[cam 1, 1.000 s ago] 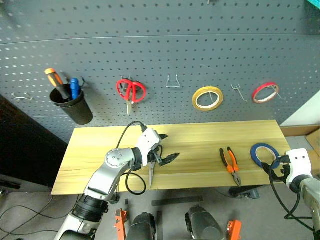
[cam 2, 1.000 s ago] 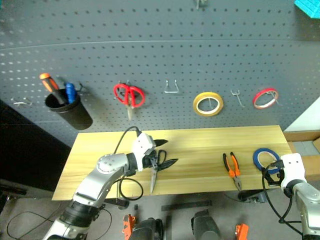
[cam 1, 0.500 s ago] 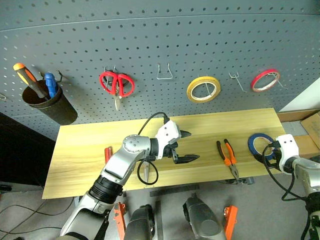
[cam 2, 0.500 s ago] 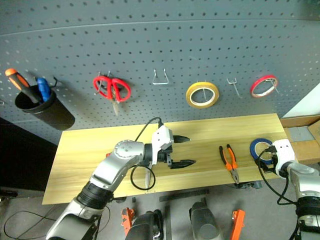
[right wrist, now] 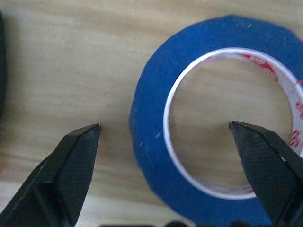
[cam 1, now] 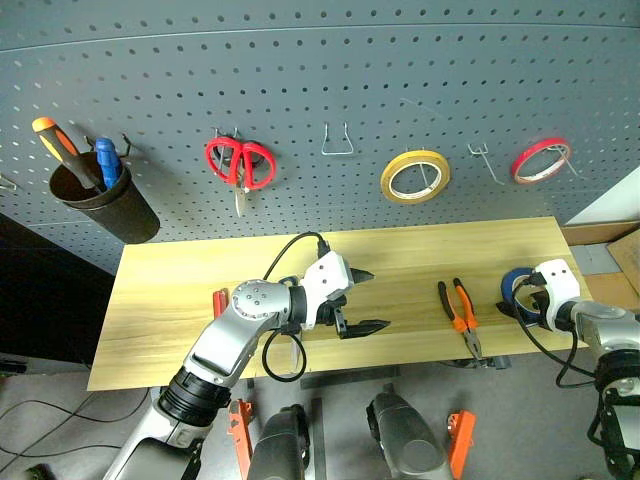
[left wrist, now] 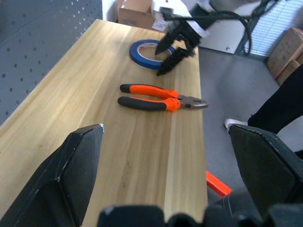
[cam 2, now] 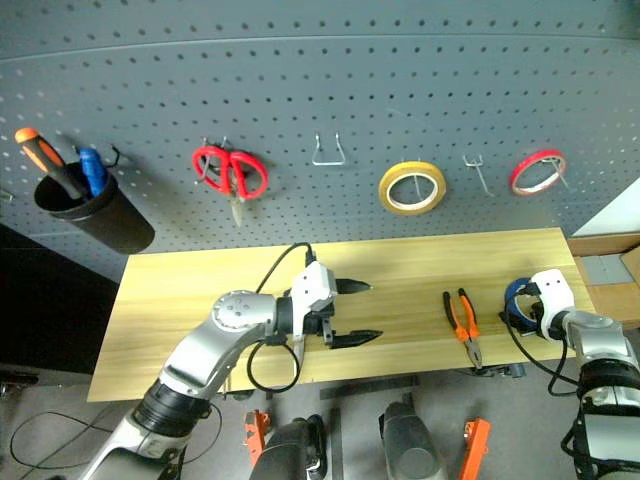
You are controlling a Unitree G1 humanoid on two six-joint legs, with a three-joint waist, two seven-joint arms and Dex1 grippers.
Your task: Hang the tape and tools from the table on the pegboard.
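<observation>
The blue tape [right wrist: 156,156] lies flat at the right end of the table [cam 1: 170,290]. My right gripper [right wrist: 165,130] is open and low over it, one finger outside the ring and the other inside its hole. The orange-and-black pliers [cam 1: 460,315] lie just left of the tape. My left gripper [cam 1: 378,298] hangs open and empty over the table's middle, pointing right toward the pliers. Left of my left arm shows the red-handled screwdriver [cam 1: 218,303]. The black-handled scissors are mostly hidden under that forearm. Behind the table rises the pegboard [cam 1: 300,80].
On the pegboard hang red scissors [cam 1: 240,163], a yellow tape ring [cam 1: 414,175], a red tape ring [cam 1: 540,160] and a black cup [cam 1: 95,200] with two screwdrivers. Bare hooks [cam 1: 336,145] [cam 1: 483,160] sit between them. Cardboard boxes [left wrist: 142,9] stand beyond the table's right end.
The head view has shifted. My right gripper has come forward and down onto the blue tape. My left gripper has drawn away from the scissors toward the right.
</observation>
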